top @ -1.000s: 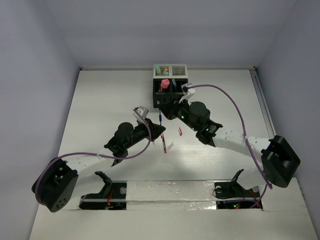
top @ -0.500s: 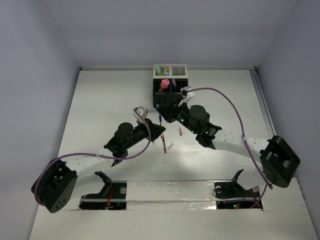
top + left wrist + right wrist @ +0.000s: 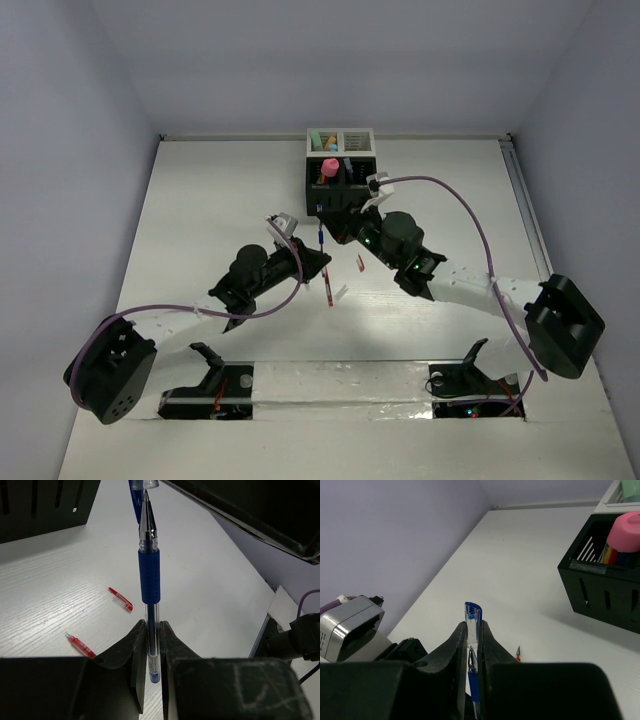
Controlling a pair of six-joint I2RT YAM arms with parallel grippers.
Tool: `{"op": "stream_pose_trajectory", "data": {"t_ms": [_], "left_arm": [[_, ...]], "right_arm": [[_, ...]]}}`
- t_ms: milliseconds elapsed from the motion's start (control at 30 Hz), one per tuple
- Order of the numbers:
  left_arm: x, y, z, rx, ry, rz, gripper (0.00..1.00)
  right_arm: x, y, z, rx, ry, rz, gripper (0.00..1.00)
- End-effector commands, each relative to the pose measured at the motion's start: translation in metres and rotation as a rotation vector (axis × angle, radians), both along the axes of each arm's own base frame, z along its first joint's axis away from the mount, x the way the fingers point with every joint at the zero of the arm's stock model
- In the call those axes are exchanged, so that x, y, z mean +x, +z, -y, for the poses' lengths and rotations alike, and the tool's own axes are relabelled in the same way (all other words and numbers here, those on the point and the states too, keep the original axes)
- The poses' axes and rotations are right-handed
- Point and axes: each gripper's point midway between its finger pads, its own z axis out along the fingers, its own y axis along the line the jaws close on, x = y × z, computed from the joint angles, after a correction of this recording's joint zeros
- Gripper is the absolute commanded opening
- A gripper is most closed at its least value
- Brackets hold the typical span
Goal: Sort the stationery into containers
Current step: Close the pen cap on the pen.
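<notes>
My left gripper (image 3: 152,630) is shut on the clear lower barrel of a blue pen (image 3: 149,575), whose bare tip points away from it. My right gripper (image 3: 472,630) is shut on the pen's clear cap (image 3: 473,617) with a blue clip. The pen's tip sits at the cap's mouth between my right fingers. From above, both grippers meet at the pen (image 3: 319,237), just in front of the containers: a black box (image 3: 335,190) joined to a white box (image 3: 341,142). A pink marker (image 3: 626,530) stands in the black box (image 3: 600,592).
Red pen parts lie on the white table: one piece (image 3: 328,290) below the grippers, another (image 3: 360,263) to the right, seen also as a red cap (image 3: 121,599) and a red piece (image 3: 81,645). Walls enclose the table on three sides.
My right arm has shifted slightly toward the left gripper, bringing the cap up to the pen's tip. The left arm has held still.
</notes>
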Motion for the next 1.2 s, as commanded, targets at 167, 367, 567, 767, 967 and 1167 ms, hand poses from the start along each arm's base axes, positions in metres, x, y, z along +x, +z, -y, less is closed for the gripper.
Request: {"op": "stream_pose_trajectory", "data": {"t_ms": [167,367,567,767,967,1167], "left_arm": [[0.002,0.03,0.003,-0.065,0.001,0.069,0.0],[0.003,0.031,0.002,-0.064,0.007,0.071,0.0],[0.002,0.032,0.001,-0.069,0.008,0.073,0.0],[-0.002,0.045,-0.002,-0.142,-0.02,0.075,0.0],[-0.004,0.05,0.002,-0.159,-0.055,0.081,0.0],[-0.007,0.055,0.006,-0.169,-0.087,0.099,0.0]], "right_arm": [[-0.003,0.022,0.005,0.037,-0.017,0.072,0.0],[-0.008,0.011,0.0,0.029,0.02,0.06,0.0],[-0.014,0.006,-0.003,0.014,0.046,0.074,0.0],[-0.024,-0.001,-0.002,-0.001,0.061,0.099,0.0],[-0.029,-0.009,-0.005,-0.029,0.084,0.11,0.0],[-0.028,-0.009,-0.005,-0.035,0.083,0.119,0.0]]}}
